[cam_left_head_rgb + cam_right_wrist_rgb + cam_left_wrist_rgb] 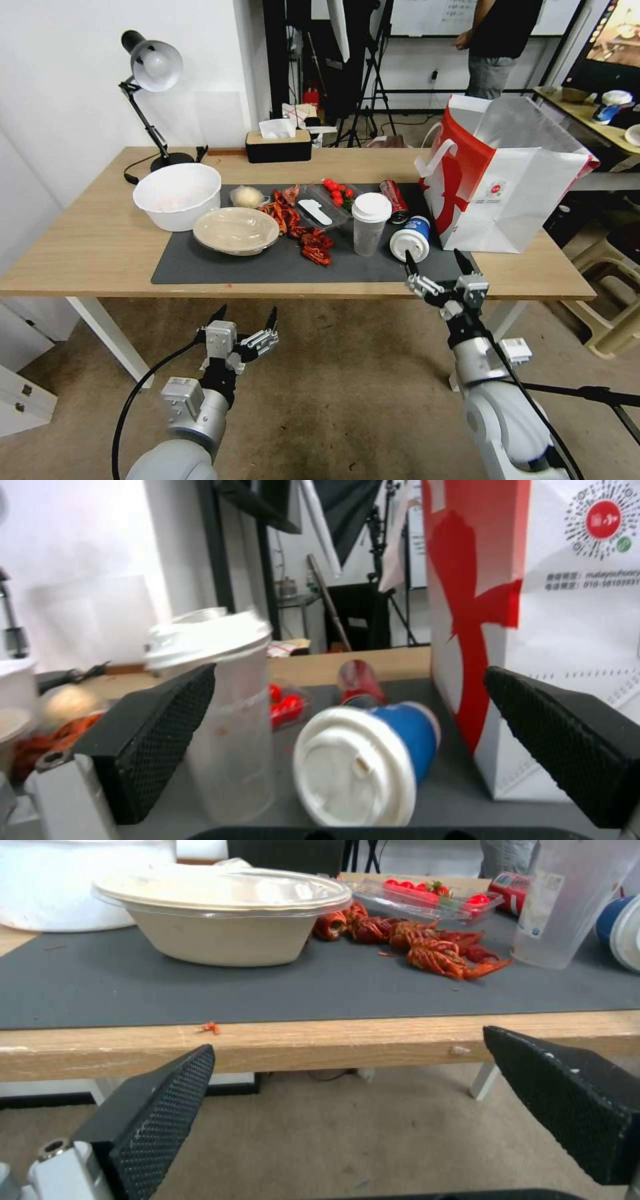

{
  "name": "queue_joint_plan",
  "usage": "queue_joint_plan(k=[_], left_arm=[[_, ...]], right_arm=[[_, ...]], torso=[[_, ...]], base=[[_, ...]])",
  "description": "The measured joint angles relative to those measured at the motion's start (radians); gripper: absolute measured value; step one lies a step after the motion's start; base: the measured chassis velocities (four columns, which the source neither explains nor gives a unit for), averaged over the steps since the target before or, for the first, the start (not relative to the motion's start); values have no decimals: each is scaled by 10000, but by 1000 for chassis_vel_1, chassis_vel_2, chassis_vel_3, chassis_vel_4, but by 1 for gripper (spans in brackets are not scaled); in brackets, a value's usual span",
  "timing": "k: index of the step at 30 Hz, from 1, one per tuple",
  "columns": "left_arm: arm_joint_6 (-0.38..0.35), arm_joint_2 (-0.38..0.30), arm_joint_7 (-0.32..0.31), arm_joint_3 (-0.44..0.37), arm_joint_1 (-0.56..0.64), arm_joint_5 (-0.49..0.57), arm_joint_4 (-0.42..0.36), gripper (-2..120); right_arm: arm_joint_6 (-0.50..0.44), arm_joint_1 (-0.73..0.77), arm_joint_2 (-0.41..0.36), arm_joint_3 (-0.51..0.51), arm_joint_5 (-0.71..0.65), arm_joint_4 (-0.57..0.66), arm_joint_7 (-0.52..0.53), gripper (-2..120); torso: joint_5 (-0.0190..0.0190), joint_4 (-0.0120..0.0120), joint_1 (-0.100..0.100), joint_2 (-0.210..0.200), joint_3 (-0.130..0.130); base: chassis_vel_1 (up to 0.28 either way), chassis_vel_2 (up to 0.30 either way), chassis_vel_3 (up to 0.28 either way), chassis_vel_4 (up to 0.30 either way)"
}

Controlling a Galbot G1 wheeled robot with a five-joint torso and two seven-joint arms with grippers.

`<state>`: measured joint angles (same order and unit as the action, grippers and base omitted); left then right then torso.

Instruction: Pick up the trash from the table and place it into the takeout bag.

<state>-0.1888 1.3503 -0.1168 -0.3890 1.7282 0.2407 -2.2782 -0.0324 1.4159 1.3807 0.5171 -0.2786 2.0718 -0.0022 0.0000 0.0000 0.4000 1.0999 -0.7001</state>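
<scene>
Trash: cups, can, lidded bowl and red shellfish scraps lie on the grey mat across the middle of the desk; nothing is in the bag yet.

Head view, right hand: released, fingers spread, hovering at the desk's near edge toward its right end, just short of the blue paper cup.
Head view, blue paper cup: tipped on its side, lid toward the robot, long axis running from near edge to far edge.
Head view, neighbours: clear cup upright just left of it; red can lying behind; takeout bag standing at the right end.
Head view, left hand: released, below the near edge, well apart from the desk.

Left wrist view: beige lidded bowl straight ahead beyond the near edge, shellfish scraps beside it.

Right wrist view: blue paper cup's lid sits between the spread fingers.
Obstacle: the clear cup stands close to one finger's path, I judge.
</scene>
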Motion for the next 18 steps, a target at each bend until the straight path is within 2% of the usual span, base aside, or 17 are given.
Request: queue_joint_plan(k=[6, 10, 18], left_arm=[[37, 33, -13, -6, 24, -18, 16, 100], [113, 53, -27, -49, 62, -25, 66, 100], [157, 86, -31, -47, 62, -30, 172, 100]], right_arm=[[843, -504, -123, -180, -19, -124, 593, 100], [1805, -925, -144, -380, 2, -205, 1237, 100], [2900, -1571, -109, -733, -169, -335, 2149, 100]], torso=[[-1, 0, 1, 0, 1], [0, 0, 1, 0, 0], [-1, 0, 0, 0, 1]], base=[[0, 0, 0, 0], [0, 0, 0, 0], [0, 0, 0, 0]])
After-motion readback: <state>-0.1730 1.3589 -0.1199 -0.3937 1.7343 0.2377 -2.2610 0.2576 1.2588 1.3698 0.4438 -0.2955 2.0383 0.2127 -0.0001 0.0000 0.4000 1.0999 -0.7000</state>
